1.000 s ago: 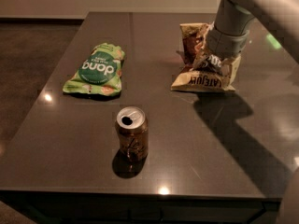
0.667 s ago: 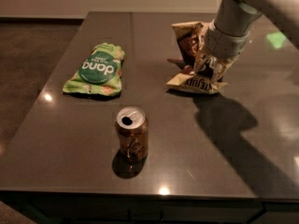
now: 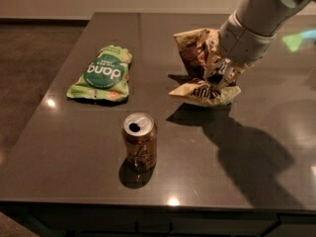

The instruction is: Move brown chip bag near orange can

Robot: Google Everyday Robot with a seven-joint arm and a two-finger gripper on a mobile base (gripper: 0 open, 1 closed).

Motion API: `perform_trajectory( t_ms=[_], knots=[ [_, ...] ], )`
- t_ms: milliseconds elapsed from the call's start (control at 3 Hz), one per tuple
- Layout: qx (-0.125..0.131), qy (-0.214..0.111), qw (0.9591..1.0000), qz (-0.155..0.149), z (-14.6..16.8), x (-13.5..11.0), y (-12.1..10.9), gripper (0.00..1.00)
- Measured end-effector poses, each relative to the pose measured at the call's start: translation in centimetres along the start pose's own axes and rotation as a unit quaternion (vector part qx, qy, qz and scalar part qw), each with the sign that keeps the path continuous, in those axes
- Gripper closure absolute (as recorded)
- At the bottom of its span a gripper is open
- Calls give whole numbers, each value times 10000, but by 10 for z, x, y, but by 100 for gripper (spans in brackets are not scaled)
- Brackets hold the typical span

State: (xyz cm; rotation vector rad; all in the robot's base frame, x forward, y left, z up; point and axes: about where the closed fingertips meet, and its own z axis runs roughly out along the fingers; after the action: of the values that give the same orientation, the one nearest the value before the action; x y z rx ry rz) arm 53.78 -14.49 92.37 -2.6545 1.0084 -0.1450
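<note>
Gripper [image 3: 223, 75] toward far right corner of dark glossy counter [image 3: 64, 167], jaws clenched on crinkly dark-brown chip bag [image 3: 197, 53] with tan-yellow band, crumpled, tilted; coppery orange can [image 3: 140, 143] upright near front edge.

gripper [image 3: 220, 77] clasping chip bag [image 3: 195, 51], can [image 3: 140, 142] front-left, dang bag [image 3: 102, 74] left

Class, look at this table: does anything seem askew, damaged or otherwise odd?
The brown chip bag at the back right is crumpled and tilted, pinched by the gripper. The orange can stands upright; nothing spilled.
</note>
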Motion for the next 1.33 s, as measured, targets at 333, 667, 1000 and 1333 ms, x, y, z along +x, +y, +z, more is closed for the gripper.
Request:
perform_trajectory(
  t_ms=[333, 667, 1000, 1333],
  knots=[
    [218, -370, 9991, 64, -19, -40, 5, 100],
    [219, -691, 9972, 207, -20, -72, 9, 90],
    [62, -929, 9944, 509, -6, -94, 11, 66],
    [19, -1067, 9903, 891, 10, -104, 10, 43]
  ],
)
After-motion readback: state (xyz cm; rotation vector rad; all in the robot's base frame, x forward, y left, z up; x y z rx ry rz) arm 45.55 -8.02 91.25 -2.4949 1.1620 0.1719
